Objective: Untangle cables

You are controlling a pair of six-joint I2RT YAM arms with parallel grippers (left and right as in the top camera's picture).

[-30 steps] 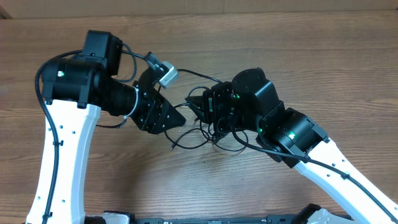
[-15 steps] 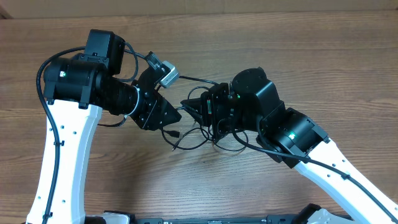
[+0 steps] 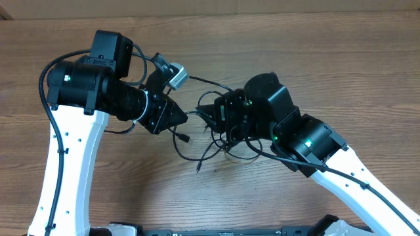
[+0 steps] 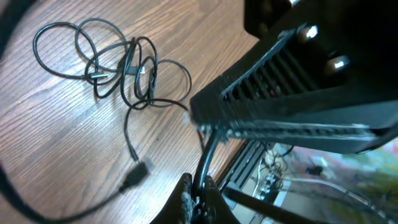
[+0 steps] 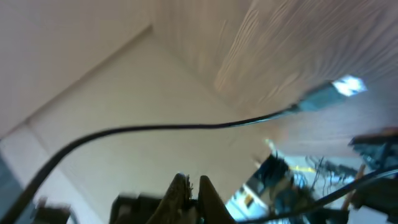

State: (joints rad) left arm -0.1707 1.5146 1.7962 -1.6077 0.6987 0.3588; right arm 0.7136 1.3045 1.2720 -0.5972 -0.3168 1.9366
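Lying in loose black loops at mid-frame, the cables (image 3: pixel 186 139) spread over the brown wood-grain counter (image 3: pixel 328 52). The left pincer (image 3: pixel 185 117) and right pincer (image 3: pixel 205 111) nearly meet just above them.

In the left wrist view, the thin, glossy cables (image 4: pixel 132 59) coil at upper left on the streaked counter (image 4: pixel 56 149). One strand rises from the left pincer (image 4: pixel 196 200), which is clenched on it at the bottom edge.

The right wrist view is blurred. The right pincer (image 5: pixel 191 191) has its tips pressed together, and one of the cables (image 5: pixel 155 127) arcs across above. Whether it is grasped, I cannot tell.

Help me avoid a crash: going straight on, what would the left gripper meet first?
Probably the black right gripper, close ahead and facing it; only the thin black cable the left gripper pinches lies between.
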